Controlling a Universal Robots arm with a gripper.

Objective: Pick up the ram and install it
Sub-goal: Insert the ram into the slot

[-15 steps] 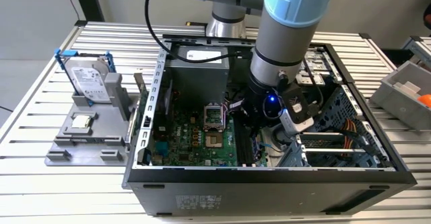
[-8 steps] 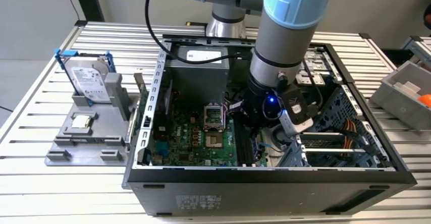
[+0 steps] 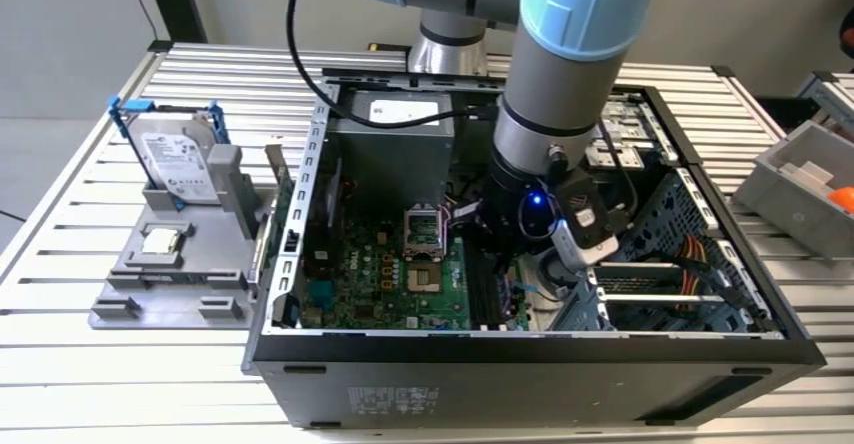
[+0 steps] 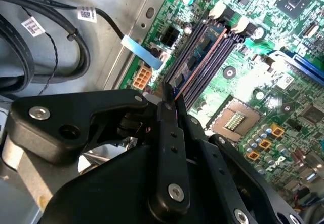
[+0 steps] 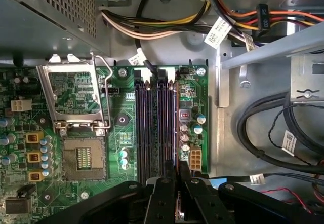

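My gripper is down inside the open computer case, over the black memory slots of the green motherboard. In both wrist views the black fingers stand close together on a thin stick seen edge-on. This is the ram, dark with a copper-coloured edge. It runs in line with the slots and lies at the outermost slot, nearest the board's edge. I cannot tell whether it is seated or just above the slot. The gripper holds the ram near its middle, and the gripper is shut on it.
An open processor socket lies beside the slots. Black cables and a drive cage crowd the case on the exterior view's right. Outside the case, a grey stand holds a hard drive in a blue frame and a small silver chip.
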